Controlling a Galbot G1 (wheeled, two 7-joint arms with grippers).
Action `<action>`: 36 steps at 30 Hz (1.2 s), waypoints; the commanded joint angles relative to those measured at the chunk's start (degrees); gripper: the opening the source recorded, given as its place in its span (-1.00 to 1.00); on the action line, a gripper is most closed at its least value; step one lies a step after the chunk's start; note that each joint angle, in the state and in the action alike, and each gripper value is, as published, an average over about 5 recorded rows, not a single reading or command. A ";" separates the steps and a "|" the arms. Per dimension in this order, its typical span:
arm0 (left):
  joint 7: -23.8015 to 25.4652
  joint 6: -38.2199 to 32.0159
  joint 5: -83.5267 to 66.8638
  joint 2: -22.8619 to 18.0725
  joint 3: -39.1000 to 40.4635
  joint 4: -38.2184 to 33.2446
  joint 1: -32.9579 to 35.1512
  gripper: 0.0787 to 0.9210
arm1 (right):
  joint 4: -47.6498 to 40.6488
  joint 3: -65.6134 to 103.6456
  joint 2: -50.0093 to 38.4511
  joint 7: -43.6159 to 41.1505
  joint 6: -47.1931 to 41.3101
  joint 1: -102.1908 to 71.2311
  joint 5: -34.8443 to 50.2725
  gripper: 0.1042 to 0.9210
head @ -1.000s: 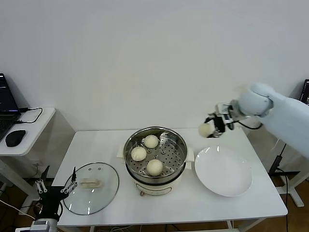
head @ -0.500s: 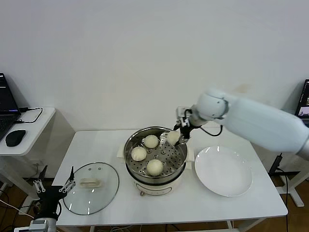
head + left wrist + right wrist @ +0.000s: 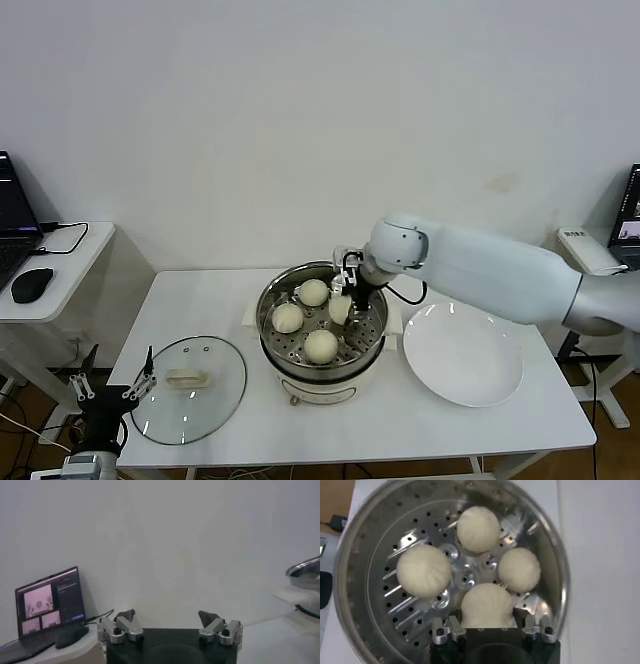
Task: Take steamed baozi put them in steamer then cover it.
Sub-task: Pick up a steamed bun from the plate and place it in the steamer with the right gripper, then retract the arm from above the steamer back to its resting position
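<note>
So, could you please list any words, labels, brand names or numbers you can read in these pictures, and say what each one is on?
No text can be read anywhere.
Laptop screen: shows windows and lines of writing, too small to read.
Steamer, cover, plate, baozi and right gripper: no visible label or marking.

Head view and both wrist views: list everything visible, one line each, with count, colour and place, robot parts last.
baozi: four, cream-white; three on the steamer floor, the fourth in the right pincer.
steamer: one, steel basket on white base, table centre.
cover: one, clear glass, on the table beside the steamer, on the robot's left.
plate: one, white, on the steamer's other side.
table: one, white.
laptop: one, black, side desk.
mouse: one, black, side desk.
left pincer: open, idle, low beside the table.
right pincer: inside the steamer, gripping a baozi.
</note>
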 commanded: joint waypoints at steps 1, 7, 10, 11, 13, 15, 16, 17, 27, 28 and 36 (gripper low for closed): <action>-0.02 -0.04 0.01 -0.05 0.04 0.01 -0.11 0.77 | -1.27 0.02 1.38 0.98 -1.22 -1.55 -1.72 0.31; -0.03 -0.07 -0.04 -0.16 -0.02 -0.25 0.03 0.77 | -0.98 2.17 0.42 1.69 -0.84 -1.65 -3.24 0.58; -0.02 -0.14 -0.14 -0.13 -0.07 -0.31 0.10 0.77 | 1.15 3.95 -1.65 2.73 -0.95 -1.30 -2.58 0.72; -0.01 -0.14 -0.16 -0.11 -0.06 -0.32 0.10 0.77 | 2.17 4.57 -2.50 3.81 -1.01 -1.24 -1.99 0.74; 0.06 -0.13 -0.18 -0.05 0.02 -0.36 0.07 0.77 | 4.66 5.84 -4.47 7.50 -1.40 -1.34 0.05 0.75; 0.14 -0.12 -0.18 0.00 0.12 -0.37 0.01 0.77 | 7.96 7.58 -6.83 12.36 -1.63 -2.18 2.24 0.76; 0.18 -0.12 -0.18 0.03 0.17 -0.36 -0.01 0.77 | 9.69 8.73 -8.12 14.99 -1.68 -3.07 3.41 0.76; 0.20 -0.12 -0.18 0.07 0.21 -0.32 -0.02 0.77 | 11.52 10.18 -9.62 17.58 -1.52 -4.43 4.75 0.76; 0.21 -0.27 0.22 0.20 0.59 -0.03 0.14 0.77 | 24.70 34.70 -24.52 35.63 6.72 -31.81 9.81 0.76; 0.20 -0.28 0.31 0.14 0.68 -0.07 0.17 0.77 | 25.32 37.91 -25.60 36.68 8.31 -35.18 9.57 0.76; -0.17 -0.80 0.87 -0.47 1.69 0.10 0.29 0.77 | 27.69 65.45 -23.79 46.37 29.86 -67.10 2.17 0.76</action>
